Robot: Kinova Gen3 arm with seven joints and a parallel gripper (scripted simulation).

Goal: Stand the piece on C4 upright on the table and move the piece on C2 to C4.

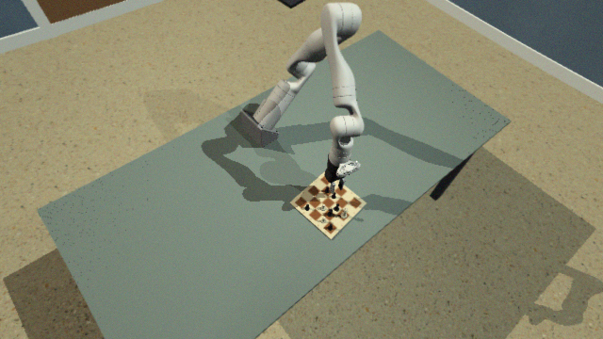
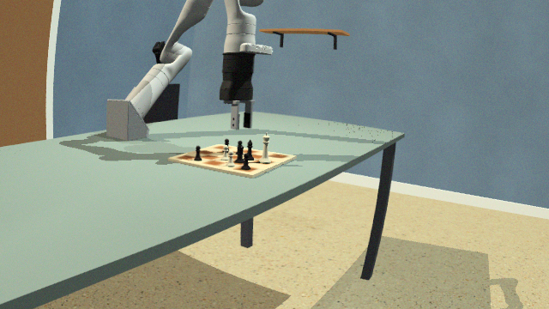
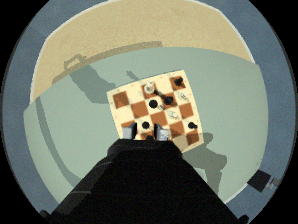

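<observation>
A small chessboard lies on the grey-green table, and it also shows in the exterior view and the wrist view. Several black and white pieces stand on it, among them a tall white piece and a black pawn set apart at the left. The edge letters are too small to read, so I cannot tell which pieces are on C4 and C2. My gripper hangs pointing down, well above the board's far edge. Its fingers are partly open with nothing between them.
The arm's grey base block stands on the table behind the board. The table's right edge is close to the board. A wooden wall shelf hangs in the background.
</observation>
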